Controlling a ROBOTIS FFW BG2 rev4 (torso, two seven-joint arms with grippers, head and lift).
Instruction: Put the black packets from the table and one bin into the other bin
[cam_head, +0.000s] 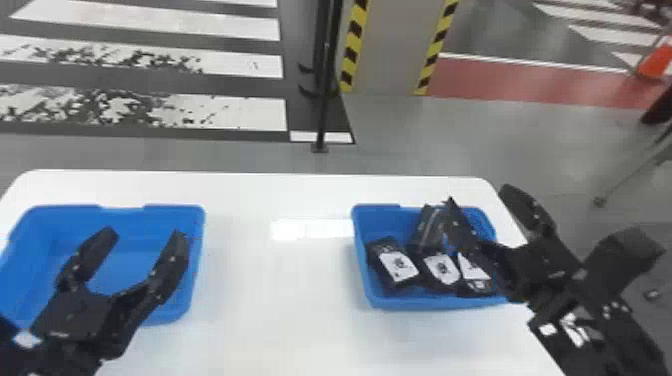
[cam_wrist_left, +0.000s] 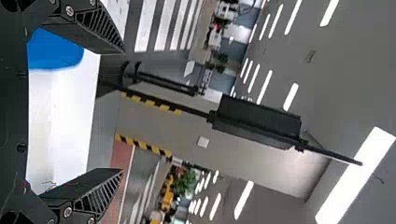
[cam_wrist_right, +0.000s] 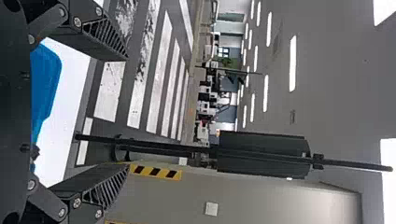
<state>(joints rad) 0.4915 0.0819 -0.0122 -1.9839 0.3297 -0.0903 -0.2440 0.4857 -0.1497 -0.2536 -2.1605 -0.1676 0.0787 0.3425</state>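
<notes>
My left pincer (cam_head: 145, 233) and right pincer (cam_head: 480, 195) gape empty, and those black packets (cam_head: 398, 265) look light, soft, slick: pinch them mid-body!

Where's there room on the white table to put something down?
The biggest bare patch of table lies between the left bin and right bin. A thin strip runs behind them. The right bin is crowded with black packets, and the right gripper is there too.
</notes>
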